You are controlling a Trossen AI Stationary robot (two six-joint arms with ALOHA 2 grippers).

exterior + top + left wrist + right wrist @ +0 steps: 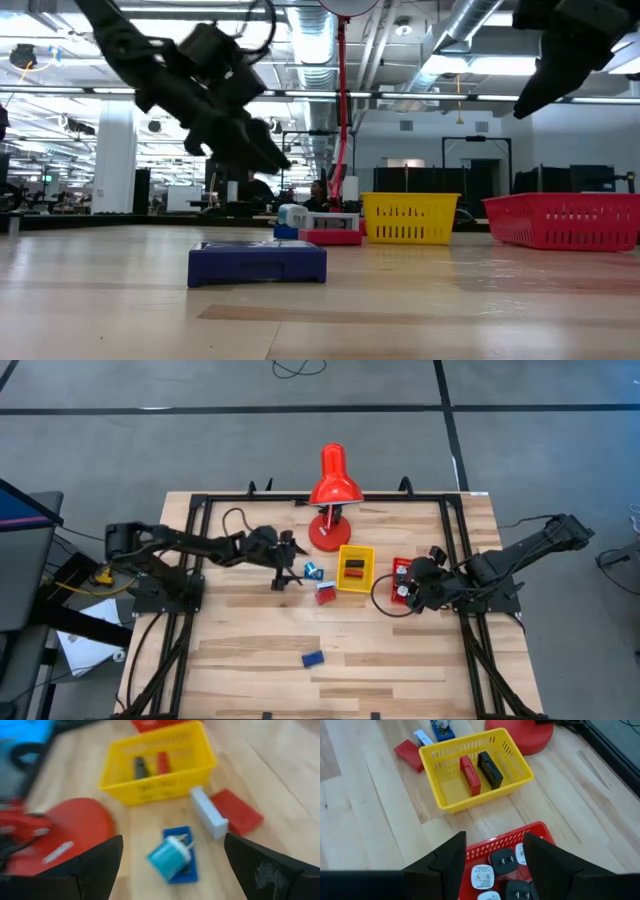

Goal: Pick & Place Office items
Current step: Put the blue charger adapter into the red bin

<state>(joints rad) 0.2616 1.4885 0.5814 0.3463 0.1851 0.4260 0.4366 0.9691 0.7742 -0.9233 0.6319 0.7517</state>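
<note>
— Left side? 
— Left gripper [285, 573] hovers, fingers spread and empty, beside the blue piece [313, 571] and red block [325, 593]; another blue block [312, 658] lies nearer the counter's [400, 660] front.

— Right? 
— Right gripper [492, 852], fingers part-open and empty, hangs over the red tray's [397, 566] cubes.

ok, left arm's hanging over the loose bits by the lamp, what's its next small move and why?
Probably lower the left gripper straight onto the blue block with the teal piece. Its fingers stand wide open with that block centred between them, nothing is held yet, and the yellow tray lies just beyond.
</note>
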